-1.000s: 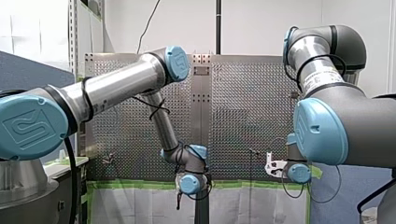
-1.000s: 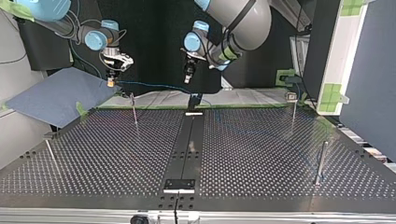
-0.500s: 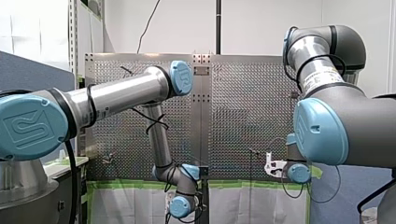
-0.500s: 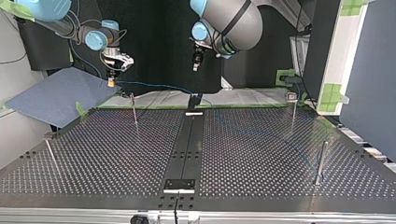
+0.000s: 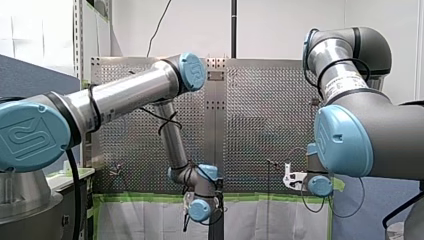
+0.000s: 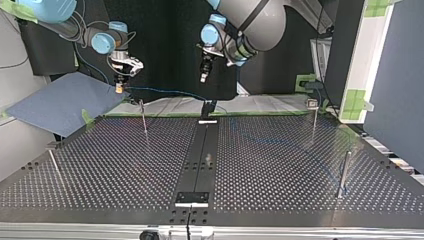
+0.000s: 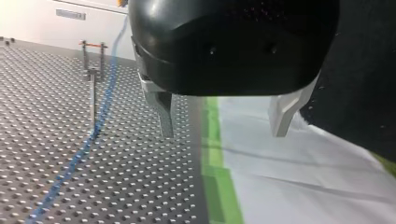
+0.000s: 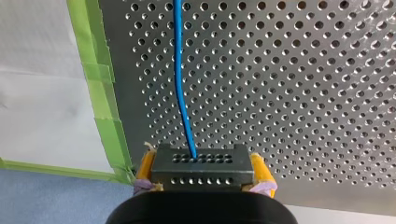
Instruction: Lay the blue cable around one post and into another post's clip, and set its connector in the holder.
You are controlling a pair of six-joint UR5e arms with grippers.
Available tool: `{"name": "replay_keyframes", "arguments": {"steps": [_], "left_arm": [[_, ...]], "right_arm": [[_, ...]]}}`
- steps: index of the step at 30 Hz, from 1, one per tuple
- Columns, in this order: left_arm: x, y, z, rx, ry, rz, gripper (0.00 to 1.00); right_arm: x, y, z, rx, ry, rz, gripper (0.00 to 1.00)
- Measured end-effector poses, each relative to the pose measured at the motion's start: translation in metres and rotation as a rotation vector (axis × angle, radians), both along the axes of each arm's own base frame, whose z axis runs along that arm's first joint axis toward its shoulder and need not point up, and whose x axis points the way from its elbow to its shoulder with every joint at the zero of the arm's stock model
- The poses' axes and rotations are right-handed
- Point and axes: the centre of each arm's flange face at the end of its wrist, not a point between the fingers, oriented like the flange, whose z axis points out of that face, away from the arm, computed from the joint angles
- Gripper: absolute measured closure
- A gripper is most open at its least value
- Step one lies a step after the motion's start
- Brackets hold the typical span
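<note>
In the top view my right gripper [image 6: 119, 88] hangs past the table's far left corner, shut on the dark connector block [image 8: 201, 165] between its yellow pads [image 8: 145, 167]. From the block the blue cable [image 6: 165, 92] runs in the air toward the black holder [image 6: 208, 107] on the centre strip. My left gripper [image 6: 204, 76] hangs above that holder, open and empty. In the left wrist view its metal fingers [image 7: 163, 112] stand wide apart over green tape, with the blue cable [image 7: 88, 140] and a clip post [image 7: 92, 74] off to one side.
Thin posts stand on the perforated table [image 6: 280, 165]: one far left [image 6: 143, 118], one far right [image 6: 314, 118], one near right [image 6: 344, 172], one near left [image 6: 54, 165]. A second bracket [image 6: 192, 197] sits at the strip's near end. A blue sheet [image 6: 60, 102] lies beyond the left corner.
My left wrist swung toward the top view's right and up, then came only part of the way back left and down. My right gripper and the cable stayed still.
</note>
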Motion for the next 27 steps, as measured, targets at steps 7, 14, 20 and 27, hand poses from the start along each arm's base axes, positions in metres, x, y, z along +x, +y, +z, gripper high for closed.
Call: {"name": "replay_keyframes", "arguments": {"steps": [7,14,20,27], "left_arm": [[0.005,-0.004,0.015,0.022,-0.027,0.011,0.01],[0.018,-0.009,0.023,0.068,-0.06,0.048,0.01],[0.033,-0.018,0.032,0.126,-0.076,0.073,0.01],[0.034,-0.018,0.034,0.206,-0.075,0.104,0.01]], "right_arm": [[0.001,0.0,0.0,0.0,0.0,0.001,1.0],[0.001,0.001,0.0,0.0,0.0,0.002,1.0],[0.002,0.001,-0.001,0.001,0.0,0.003,1.0],[0.002,0.001,-0.001,0.0,0.0,0.004,1.0]]}}
